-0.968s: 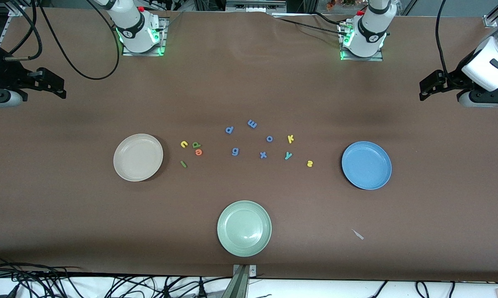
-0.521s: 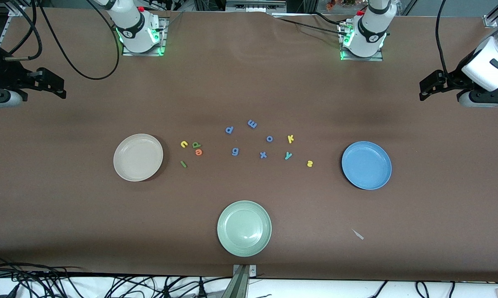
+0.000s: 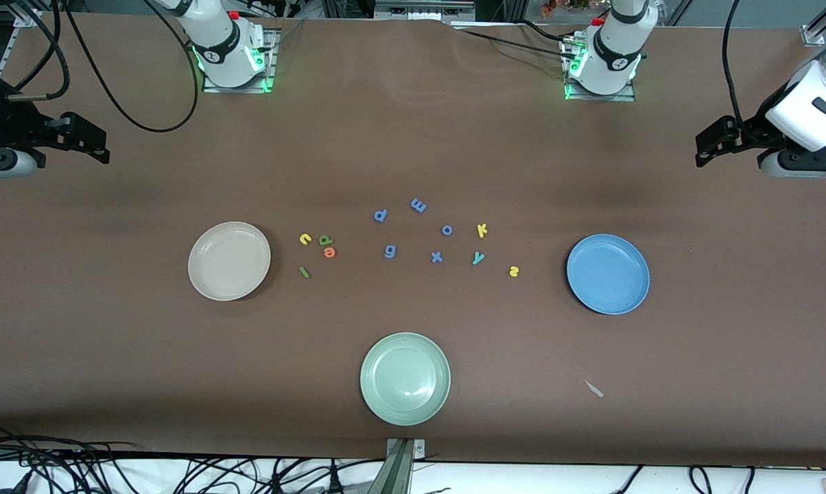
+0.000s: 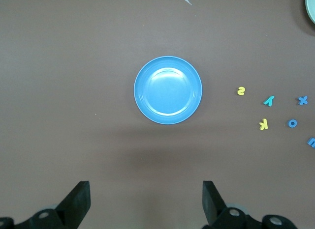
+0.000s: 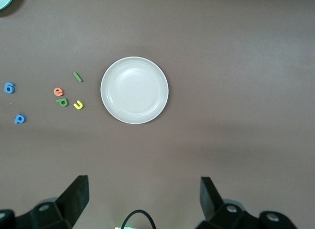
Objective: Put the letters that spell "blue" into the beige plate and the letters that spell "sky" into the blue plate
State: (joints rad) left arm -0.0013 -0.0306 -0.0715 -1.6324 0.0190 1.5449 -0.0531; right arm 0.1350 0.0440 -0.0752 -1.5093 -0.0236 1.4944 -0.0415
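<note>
I see the "blue" letters [image 3: 315, 250] beside the beige plate [image 3: 229, 261], the "sky" letters [image 3: 490, 251] near the blue plate [image 3: 608, 274]. My left gripper [image 4: 146, 204] and right gripper [image 5: 143, 202] hang wide open, empty, each above its end of the table [image 3: 413, 137].

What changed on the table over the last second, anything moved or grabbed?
Nothing visibly changed. The beige plate, blue plate and pale green plate sit where they were, all empty, and every letter lies on the table as before. The left gripper and right gripper wait with fingers open, holding nothing.
</note>
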